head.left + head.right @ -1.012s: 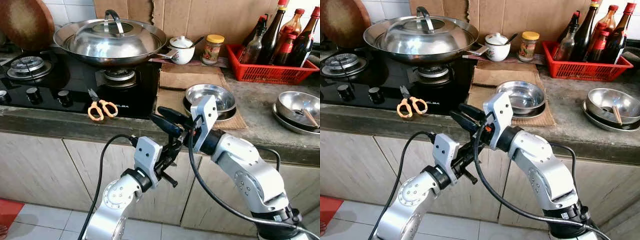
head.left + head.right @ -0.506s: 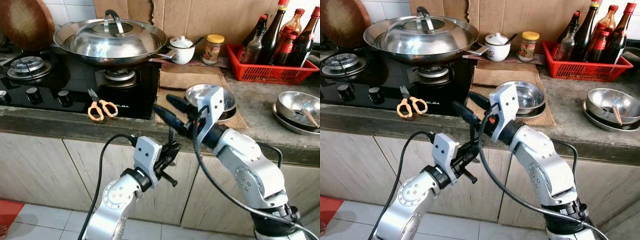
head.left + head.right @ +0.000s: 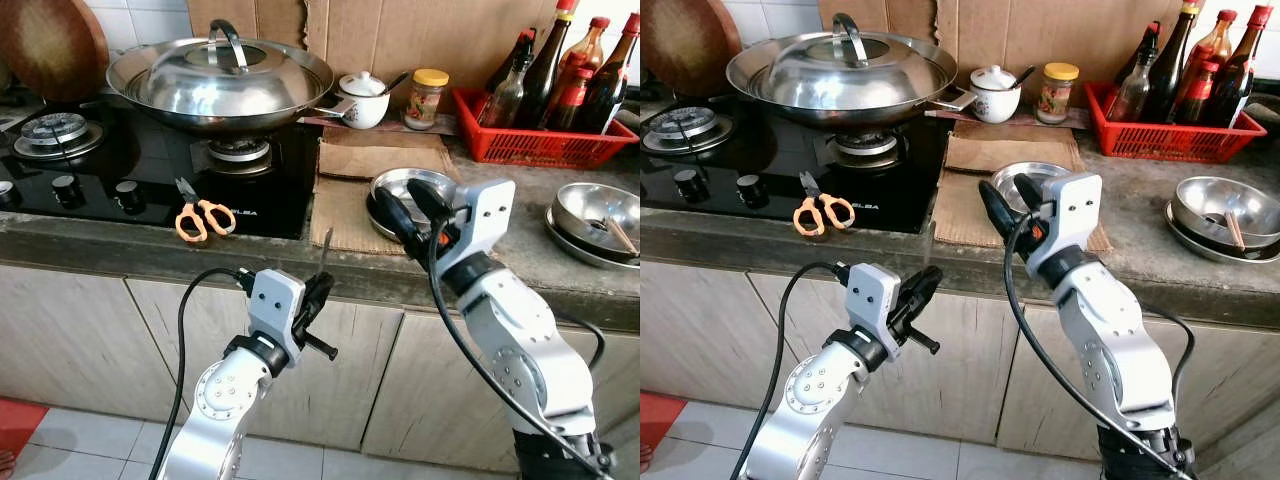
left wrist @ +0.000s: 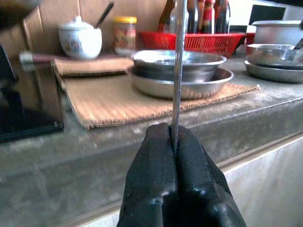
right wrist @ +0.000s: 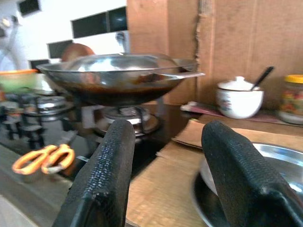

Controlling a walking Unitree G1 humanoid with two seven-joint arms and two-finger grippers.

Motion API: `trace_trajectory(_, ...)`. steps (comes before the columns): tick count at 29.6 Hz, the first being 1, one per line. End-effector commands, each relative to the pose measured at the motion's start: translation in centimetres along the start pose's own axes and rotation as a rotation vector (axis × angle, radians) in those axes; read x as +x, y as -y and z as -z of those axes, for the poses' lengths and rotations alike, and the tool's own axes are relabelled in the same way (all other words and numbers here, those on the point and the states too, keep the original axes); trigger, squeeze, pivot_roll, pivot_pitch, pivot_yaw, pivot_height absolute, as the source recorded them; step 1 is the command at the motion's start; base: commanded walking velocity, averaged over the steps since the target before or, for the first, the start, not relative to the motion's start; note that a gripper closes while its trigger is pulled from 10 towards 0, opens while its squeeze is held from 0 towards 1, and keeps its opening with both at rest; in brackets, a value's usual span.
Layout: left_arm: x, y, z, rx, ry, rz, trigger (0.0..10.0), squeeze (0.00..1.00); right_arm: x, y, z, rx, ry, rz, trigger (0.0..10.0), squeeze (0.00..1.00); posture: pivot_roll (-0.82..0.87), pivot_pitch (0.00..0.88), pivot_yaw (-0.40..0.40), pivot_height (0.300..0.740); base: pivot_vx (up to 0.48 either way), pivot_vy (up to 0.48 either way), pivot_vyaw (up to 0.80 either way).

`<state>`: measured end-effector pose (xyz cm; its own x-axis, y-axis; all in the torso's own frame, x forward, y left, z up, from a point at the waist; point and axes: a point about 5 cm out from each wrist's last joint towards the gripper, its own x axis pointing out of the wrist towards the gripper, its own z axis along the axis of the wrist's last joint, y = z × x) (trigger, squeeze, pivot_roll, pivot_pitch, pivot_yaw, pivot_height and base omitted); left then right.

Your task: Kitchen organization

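Steel, thin and straight, the rod (image 4: 177, 71) stands upright with its long axis toward twelve o'clock, its tip above the counter (image 3: 120, 245) edge. My left gripper (image 3: 318, 292) sits below the counter front, fingers pressed tight on the rod's lower end, so it rises straight out of my fingertips. My right gripper (image 3: 408, 206), fingers spread wide and holding nothing, hangs at the counter edge before the metal bowl (image 3: 400, 185), at two o'clock from the rod. Orange scissors (image 3: 203, 215) lie on the stove (image 3: 150, 150) at ten o'clock.
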<state>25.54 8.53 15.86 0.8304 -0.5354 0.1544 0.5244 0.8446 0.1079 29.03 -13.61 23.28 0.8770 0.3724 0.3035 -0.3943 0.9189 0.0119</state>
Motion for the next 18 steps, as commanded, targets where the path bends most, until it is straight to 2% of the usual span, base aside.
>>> trace_trajectory(1,-0.3,0.3,0.2,0.020,0.003,-0.001,0.0,0.00,-1.0,1.0,0.6,-0.082,-0.027,0.103,10.0,0.00,0.04,0.027,-0.056,0.740,0.000,0.000,0.00)
trace_trajectory(2,-0.4,0.5,0.1,0.018,0.003,0.000,0.0,0.00,-1.5,1.3,1.1,-0.129,-0.048,0.152,10.0,0.00,0.04,0.027,-0.056,0.740,0.000,0.000,0.00)
trace_trajectory(3,-0.4,0.5,0.1,0.018,0.003,0.000,0.0,0.00,-1.5,1.3,1.1,-0.129,-0.048,0.152,10.0,0.00,0.04,0.027,-0.056,0.740,0.000,0.000,0.00)
trace_trajectory(6,-1.1,1.3,0.4,-0.017,-0.015,-0.023,0.0,0.00,-4.2,1.9,3.2,-0.199,-0.132,0.277,10.0,0.00,0.04,0.024,-0.059,0.740,0.000,0.000,0.00)
trace_trajectory(7,-1.1,1.3,0.4,-0.017,-0.015,-0.023,0.0,0.00,-4.2,1.9,3.2,-0.199,-0.132,0.277,10.0,0.00,0.04,0.024,-0.059,0.740,0.000,0.000,0.00)
trace_trajectory(9,-1.4,1.6,0.7,-0.040,-0.037,-0.041,0.0,0.00,-5.8,1.7,4.3,-0.213,-0.179,0.318,10.0,0.00,0.04,0.021,-0.055,0.740,0.000,0.000,0.00)
trace_trajectory(10,-1.4,1.6,0.7,-0.040,-0.037,-0.041,0.0,0.00,-5.8,1.7,4.3,-0.213,-0.179,0.318,10.0,0.00,0.04,0.021,-0.055,0.740,0.000,0.000,0.00)
trace_trajectory(11,-1.6,1.7,0.9,-0.046,-0.045,-0.044,7.0,0.00,-6.4,1.5,4.7,-0.218,-0.197,0.328,10.0,0.00,0.04,0.019,-0.054,0.740,0.000,0.000,0.00)
trace_trajectory(12,-1.9,1.8,1.2,-0.055,-0.055,-0.070,10.0,0.00,-7.9,0.8,5.7,-0.231,-0.237,0.346,10.0,0.00,0.04,0.015,-0.049,0.740,0.000,0.000,0.00)
trace_trajectory(13,-1.9,1.8,1.2,-0.055,-0.055,-0.070,10.0,0.00,-7.9,0.8,5.7,-0.231,-0.237,0.346,10.0,0.00,0.04,0.015,-0.049,0.740,0.000,0.000,0.00)
trace_trajectory(15,-2.4,2.1,1.6,-0.075,-0.076,-0.084,10.0,0.00,-9.6,-0.2,6.8,-0.218,-0.282,0.363,10.0,0.00,0.03,0.011,-0.043,0.740,0.000,0.000,0.00)
trace_trajectory(18,-3.1,2.4,2.0,-0.080,-0.097,-0.103,10.0,0.00,-10.6,-1.1,7.5,-0.198,-0.311,0.370,10.0,0.00,0.03,0.005,-0.030,0.740,0.000,0.000,0.00)
